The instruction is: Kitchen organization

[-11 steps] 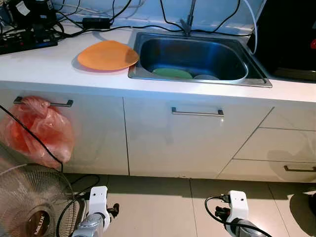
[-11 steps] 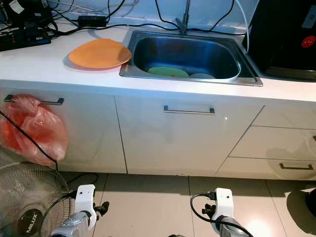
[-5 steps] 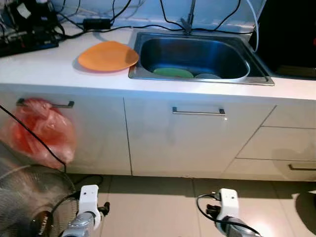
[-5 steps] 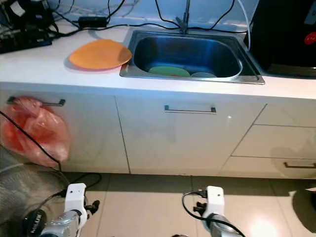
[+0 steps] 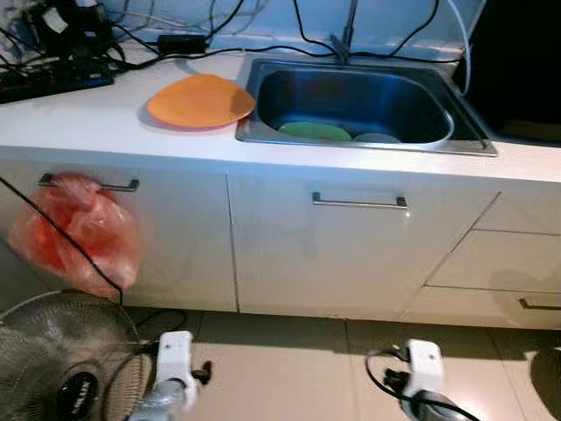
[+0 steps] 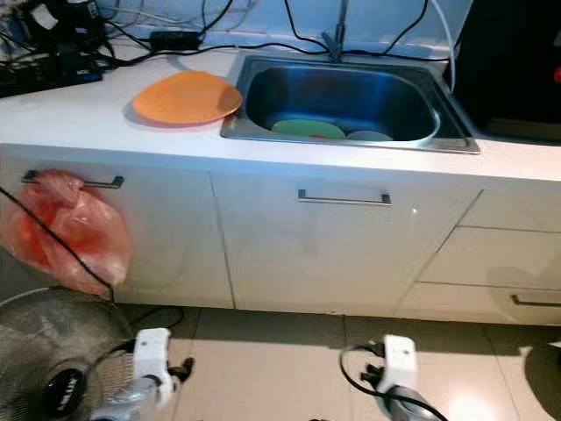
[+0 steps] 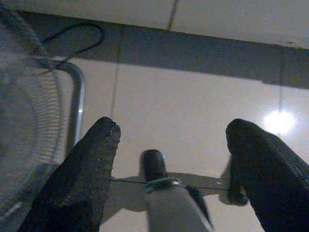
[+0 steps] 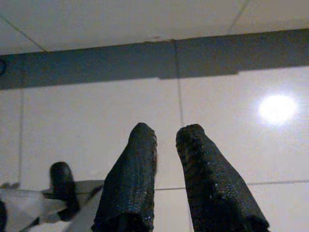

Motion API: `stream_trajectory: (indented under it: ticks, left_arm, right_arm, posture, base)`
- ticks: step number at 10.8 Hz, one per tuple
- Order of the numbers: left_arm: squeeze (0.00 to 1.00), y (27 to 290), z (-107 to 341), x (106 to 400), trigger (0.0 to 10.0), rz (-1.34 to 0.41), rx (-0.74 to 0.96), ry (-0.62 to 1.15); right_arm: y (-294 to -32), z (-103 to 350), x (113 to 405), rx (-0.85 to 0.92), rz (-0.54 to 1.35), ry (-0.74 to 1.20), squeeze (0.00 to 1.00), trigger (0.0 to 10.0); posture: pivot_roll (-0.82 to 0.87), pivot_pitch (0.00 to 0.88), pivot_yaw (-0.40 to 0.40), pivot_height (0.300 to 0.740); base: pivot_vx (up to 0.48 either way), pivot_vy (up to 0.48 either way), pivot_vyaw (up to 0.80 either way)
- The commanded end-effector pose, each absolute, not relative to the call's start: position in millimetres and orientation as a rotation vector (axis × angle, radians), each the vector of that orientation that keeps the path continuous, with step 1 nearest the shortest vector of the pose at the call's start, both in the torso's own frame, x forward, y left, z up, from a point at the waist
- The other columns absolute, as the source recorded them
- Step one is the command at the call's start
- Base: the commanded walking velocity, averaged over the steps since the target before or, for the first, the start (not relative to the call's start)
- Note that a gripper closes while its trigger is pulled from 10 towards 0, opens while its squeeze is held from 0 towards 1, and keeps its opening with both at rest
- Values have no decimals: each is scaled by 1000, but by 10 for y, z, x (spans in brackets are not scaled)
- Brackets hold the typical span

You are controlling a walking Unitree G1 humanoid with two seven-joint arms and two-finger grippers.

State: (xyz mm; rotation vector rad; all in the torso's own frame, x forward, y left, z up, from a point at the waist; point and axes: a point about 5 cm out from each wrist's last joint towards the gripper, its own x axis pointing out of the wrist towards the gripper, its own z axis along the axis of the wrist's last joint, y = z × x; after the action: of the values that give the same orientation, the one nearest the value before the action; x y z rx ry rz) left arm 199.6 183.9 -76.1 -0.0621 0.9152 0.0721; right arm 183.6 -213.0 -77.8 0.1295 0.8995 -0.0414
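An orange plate [image 5: 200,99] lies on the white counter [image 5: 79,123] just left of the steel sink [image 5: 438,147]. Inside the sink lie a green plate [image 5: 316,131] and a pale dish [image 5: 379,138] beside it. Both arms hang low in front of the cabinets, the left arm [image 5: 173,353] and the right arm [image 5: 424,363] over the tiled floor. In the left wrist view my left gripper [image 7: 174,128] is open above the floor with nothing between its fingers. My right gripper [image 8: 166,131] is partly open and holds nothing.
A red plastic bag [image 5: 79,235] hangs from the left cabinet handle. A floor fan [image 5: 61,364] stands at the lower left with a cable running past it. Cables and a power strip [image 5: 53,77] crowd the counter's back left. A black appliance [image 5: 517,61] stands right of the sink.
The camera has shifted a little, so the counter and sink sit slightly more to the right. The plates have not moved. Both arms still hang low.
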Motion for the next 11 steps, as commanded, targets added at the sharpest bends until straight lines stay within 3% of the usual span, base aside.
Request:
stream_trajectory:
  ticks: [1, 6, 11]
  left_arm:
    - [0, 1763, -789, 1966, 10000, 52, -52, 938]
    - [0, 1597, -804, 1963, 10000, -20, -21, 948]
    - [0, 2004, -758, 1956, 10000, 16, 48, 930]
  right_arm:
    - [-2224, -753, 1841, 124, -55, 886, 0, 10000]
    - [-2363, -746, 1794, 184, -203, 857, 0, 10000]
    - [-1981, -816, 1815, 207, -91, 884, 0, 10000]
  posture:
    - [-2, 6, -67, 740]
    - [-21, 0, -58, 740]
    - [30, 0, -19, 740]
  base:
    - [0, 0, 0]
    - [0, 0, 0]
    - [0, 0, 0]
